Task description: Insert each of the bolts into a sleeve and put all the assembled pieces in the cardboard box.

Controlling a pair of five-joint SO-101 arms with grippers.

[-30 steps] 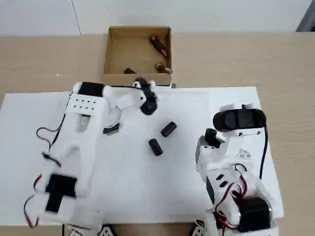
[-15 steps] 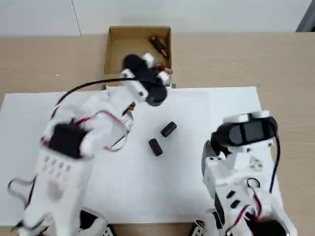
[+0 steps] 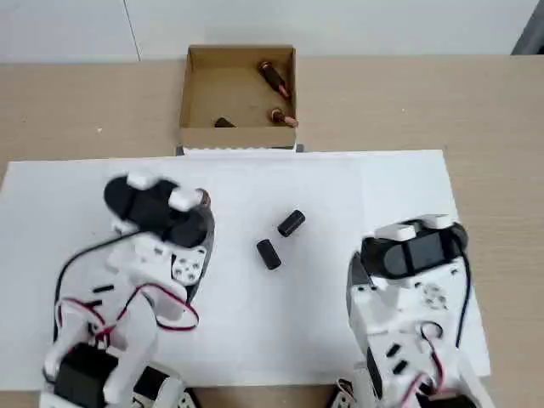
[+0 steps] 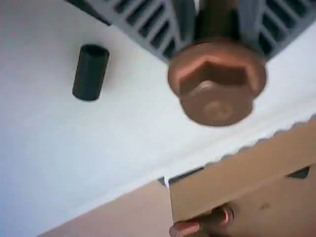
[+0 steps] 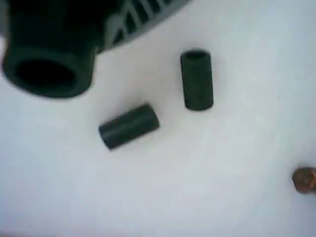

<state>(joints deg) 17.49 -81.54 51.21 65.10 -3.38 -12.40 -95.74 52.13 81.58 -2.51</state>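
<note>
Lower left of high view: left end effector [image 4: 216,17] clamped on copper bolt [image 4: 217,81], arm pulled back from box edge within last second. Lower right: right end effector [image 5: 94,24] gripping black sleeve [image 5: 49,59]. Mid-frame: loose sleeve [image 3: 269,254] and second loose sleeve [image 3: 291,223] on white sheet [image 3: 340,187]. Top: cardboard box [image 3: 238,136], two assembled pieces [image 3: 274,76] inside. Guessing bolt-into-sleeve mating comes next.

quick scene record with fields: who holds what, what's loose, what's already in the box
left hand: shut on a copper bolt
right hand: shut on a black sleeve
loose sleeves: two, lying apart on the white sheet
cardboard box: two assembled pieces inside, plus a dark item too small to identify
</note>
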